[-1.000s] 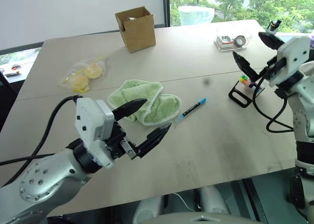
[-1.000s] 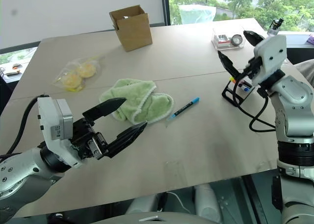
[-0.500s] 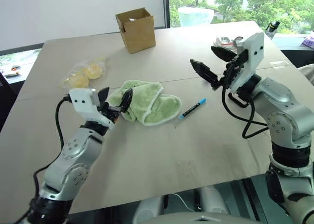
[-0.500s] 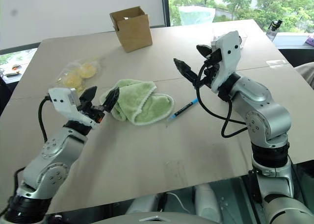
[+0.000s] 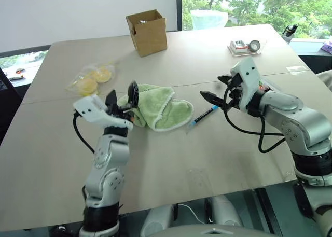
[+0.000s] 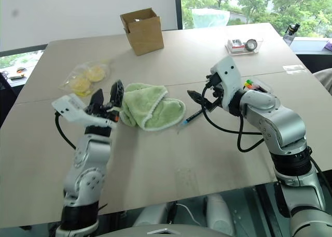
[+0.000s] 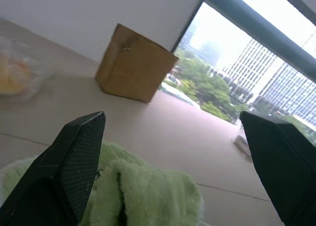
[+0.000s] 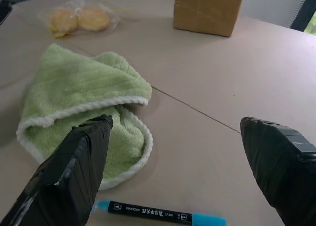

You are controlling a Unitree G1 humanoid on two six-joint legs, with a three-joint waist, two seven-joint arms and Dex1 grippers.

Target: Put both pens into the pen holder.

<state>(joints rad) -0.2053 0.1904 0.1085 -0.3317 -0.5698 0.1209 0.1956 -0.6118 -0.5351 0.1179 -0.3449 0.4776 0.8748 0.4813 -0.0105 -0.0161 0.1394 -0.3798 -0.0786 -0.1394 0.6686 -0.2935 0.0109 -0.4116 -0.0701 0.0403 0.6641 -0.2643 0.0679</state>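
Note:
A slim black pen (image 5: pixel 203 115) with a light blue cap end lies on the table just right of the green towel (image 5: pixel 158 107); it also shows in the right wrist view, pen (image 8: pixel 158 213). My right gripper (image 5: pixel 211 86) hovers open just above and right of it, pointing toward the towel, nothing between its fingers. The pen holder (image 6: pixel 250 83), with coloured marker tips, peeks out behind my right forearm. My left gripper (image 5: pixel 123 90) stands open at the towel's left edge, tilted upward, holding nothing.
A brown cardboard box (image 5: pixel 148 32) stands at the back. A clear bag of yellow items (image 5: pixel 93 77) lies at the left. A clear tray (image 5: pixel 244 46) sits at the back right, with a clear plastic object (image 5: pixel 207 17) at the far edge.
My left gripper has swung forward from just in front of the towel to the towel's left side. My right gripper has moved left and down from the pen holder to above the pen.

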